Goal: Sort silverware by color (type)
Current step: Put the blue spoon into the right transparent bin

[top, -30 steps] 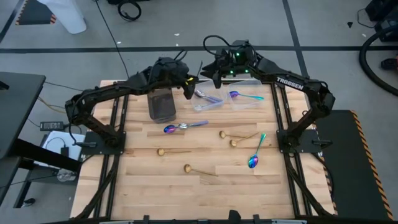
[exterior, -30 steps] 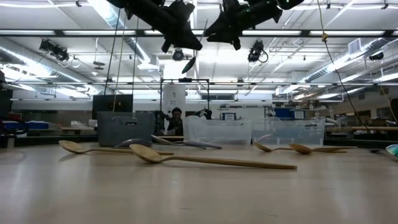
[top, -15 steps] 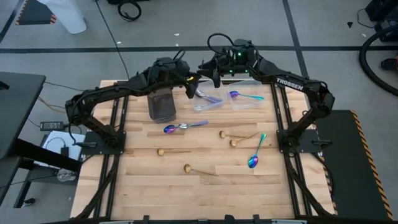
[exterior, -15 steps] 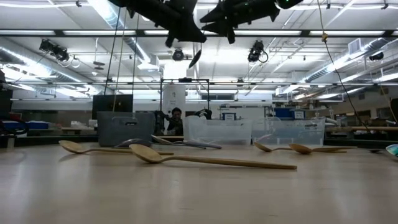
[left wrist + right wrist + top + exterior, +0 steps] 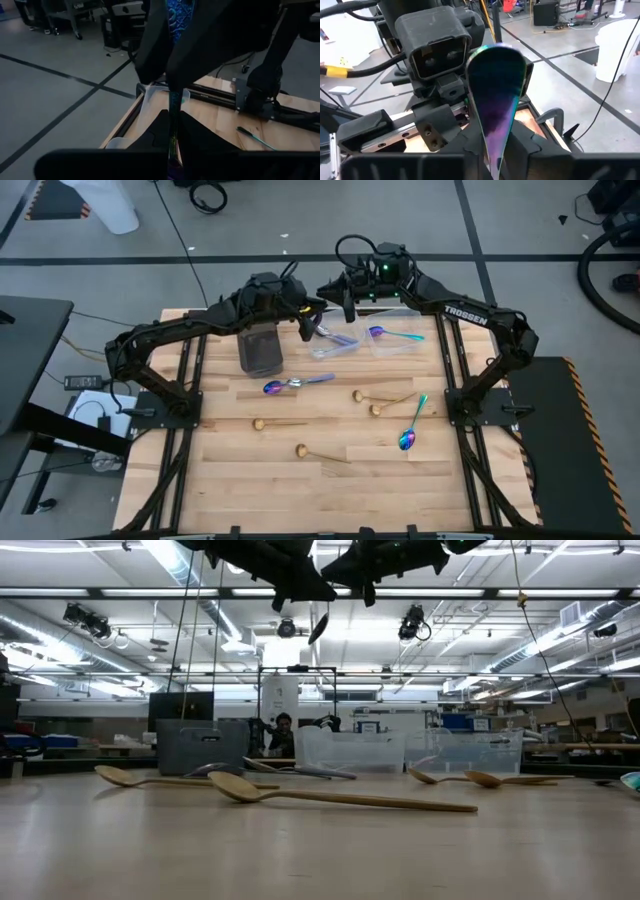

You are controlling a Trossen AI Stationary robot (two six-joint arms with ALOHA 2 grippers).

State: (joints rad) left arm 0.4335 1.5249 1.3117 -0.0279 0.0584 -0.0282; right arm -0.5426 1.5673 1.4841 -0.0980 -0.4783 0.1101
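Note:
High over the table's far middle, my two grippers meet on one rainbow spoon [image 5: 495,85]. My left gripper [image 5: 172,117] comes from the left and is shut on the spoon's handle. My right gripper [image 5: 495,145] comes from the right, its fingers closed on the handle. In the low view the spoon's bowl [image 5: 318,628] hangs tilted just under both grippers. Below them stand a dark bin [image 5: 260,350] and two clear containers [image 5: 335,342], [image 5: 397,340]. Gold spoons [image 5: 378,402] and rainbow spoons [image 5: 412,428] lie flat on the wood. My left gripper pinches the spoon's slim handle [image 5: 173,107] between its two fingers. The handle runs on past the fingertips toward the right gripper. The spoon is lifted well clear of the table. My right gripper pinches the spoon higher up the handle, one finger on each side. The handle's wide end [image 5: 496,75] stands up beyond the fingertips.
A rainbow and a silver spoon [image 5: 297,384] lie left of the middle, two more gold spoons [image 5: 275,423], [image 5: 320,453] lie nearer the front. The clear containers hold spoons. The front third of the wooden table [image 5: 300,490] is bare. Beyond the table a person [image 5: 284,730] sits.
My right gripper has shut on the spoon that my left gripper holds. Both grippers have tipped up slightly, and the spoon's bowl has swung up a little toward the right gripper. Nothing on the table has moved.

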